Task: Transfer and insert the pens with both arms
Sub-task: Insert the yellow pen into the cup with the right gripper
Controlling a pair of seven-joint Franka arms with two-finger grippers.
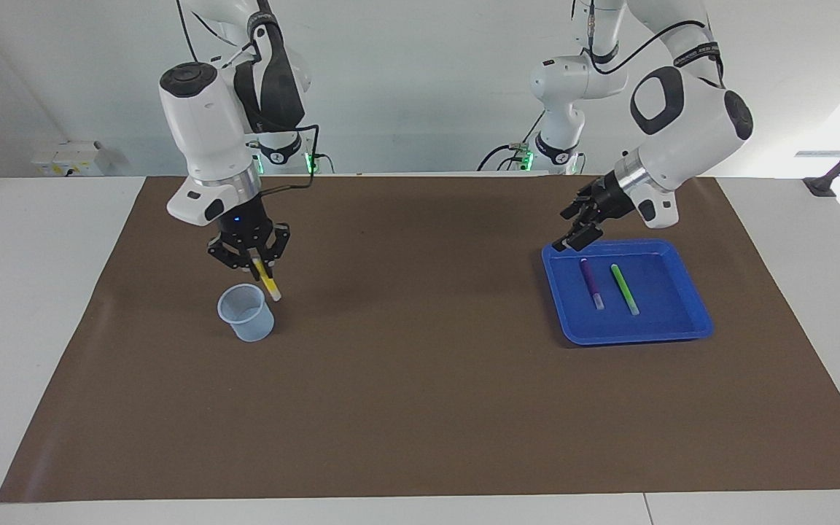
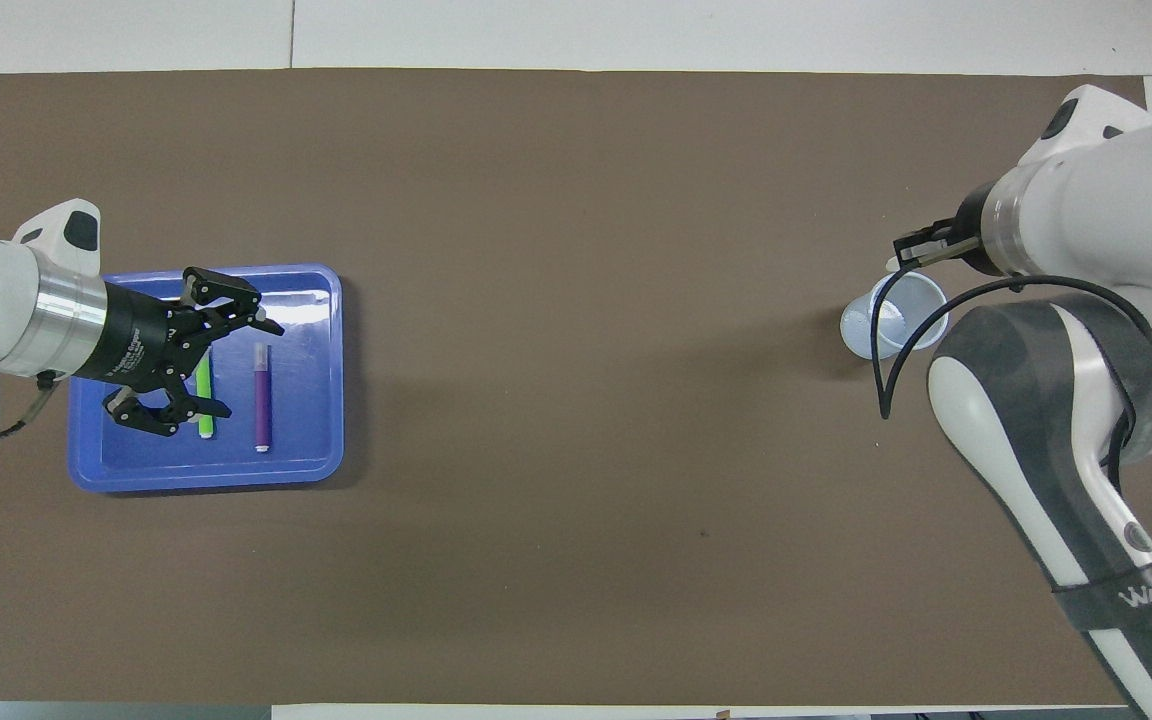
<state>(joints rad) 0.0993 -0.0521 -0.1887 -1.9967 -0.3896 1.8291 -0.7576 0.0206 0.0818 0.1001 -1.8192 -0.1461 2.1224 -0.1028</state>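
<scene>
A slim yellow marker pen hangs tilted, pale cap down, over the clear plastic cup; purple and green marker pens lie side by side in the blue plastic tray, well apart from that cup.
</scene>
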